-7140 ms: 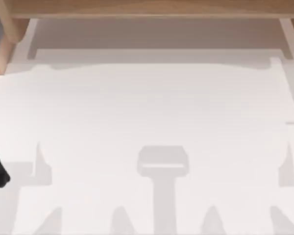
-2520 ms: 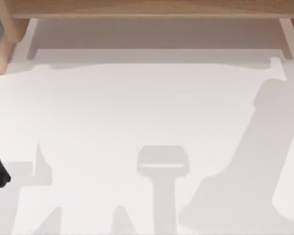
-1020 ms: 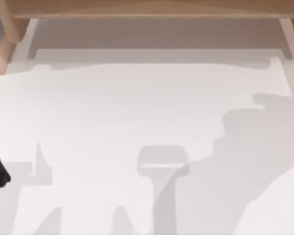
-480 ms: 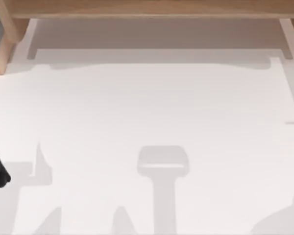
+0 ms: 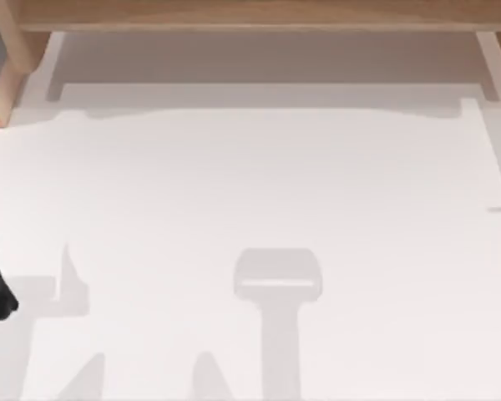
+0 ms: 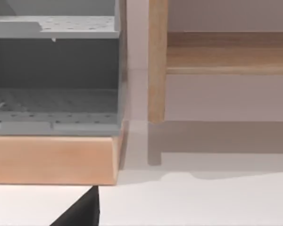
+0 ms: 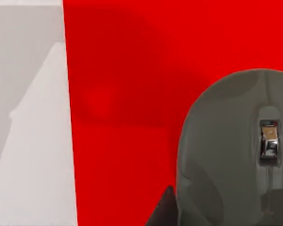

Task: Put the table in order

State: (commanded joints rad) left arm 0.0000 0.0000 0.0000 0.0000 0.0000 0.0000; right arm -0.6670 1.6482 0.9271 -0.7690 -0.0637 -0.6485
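White bench (image 5: 259, 184) lies bare below our wooden shelf (image 5: 250, 12); a grey mouse (image 7: 236, 155) sits on a red mat (image 7: 122, 94); pincer states we cannot tell.

No text, label, brand, number or sign can be read anywhere. The white table (image 5: 259, 184) is plain, the light-brown wooden frame (image 5: 250, 15) along its far edge bears no marking, and the grey perforated shelf unit (image 6: 54, 70) shows only dots. The grey computer mouse (image 7: 236, 155) and the red mat (image 7: 127, 108) under it carry no lettering or logo that can be made out.
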